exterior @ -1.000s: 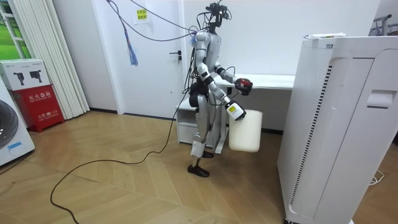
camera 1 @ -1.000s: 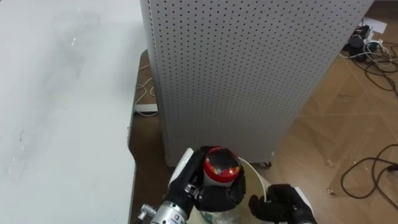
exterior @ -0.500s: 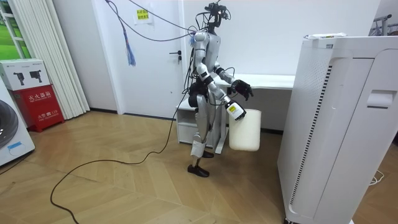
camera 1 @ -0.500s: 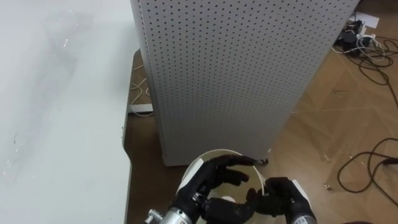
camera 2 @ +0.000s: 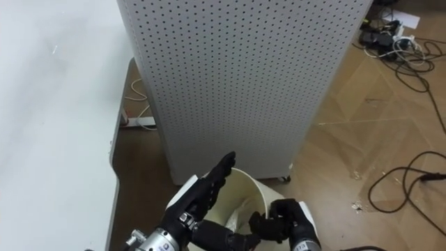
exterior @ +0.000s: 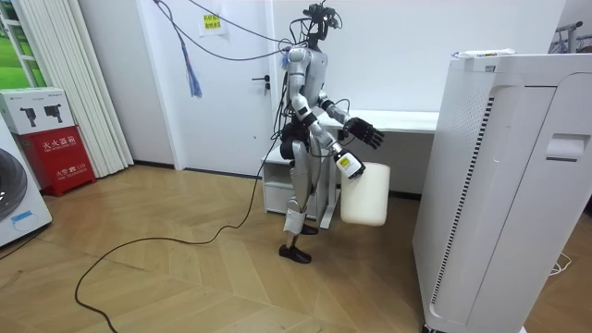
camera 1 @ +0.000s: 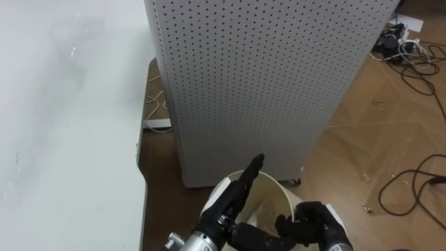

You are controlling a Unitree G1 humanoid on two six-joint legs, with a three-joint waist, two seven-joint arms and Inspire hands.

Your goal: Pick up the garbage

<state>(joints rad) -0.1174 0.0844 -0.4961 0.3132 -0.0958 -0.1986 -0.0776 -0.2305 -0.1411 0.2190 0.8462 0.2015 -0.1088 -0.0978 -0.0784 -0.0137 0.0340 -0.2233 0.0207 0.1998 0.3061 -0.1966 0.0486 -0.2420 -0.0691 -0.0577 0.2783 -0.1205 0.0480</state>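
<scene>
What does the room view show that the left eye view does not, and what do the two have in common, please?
The room view adds the standing robot, a door, a red box and a washing machine. The left eye view adds floor cables, the inside of the white bin and the right hand curled on its rim. Both share the white table, the tall white cabinet, and the open left hand above that bin.
</scene>
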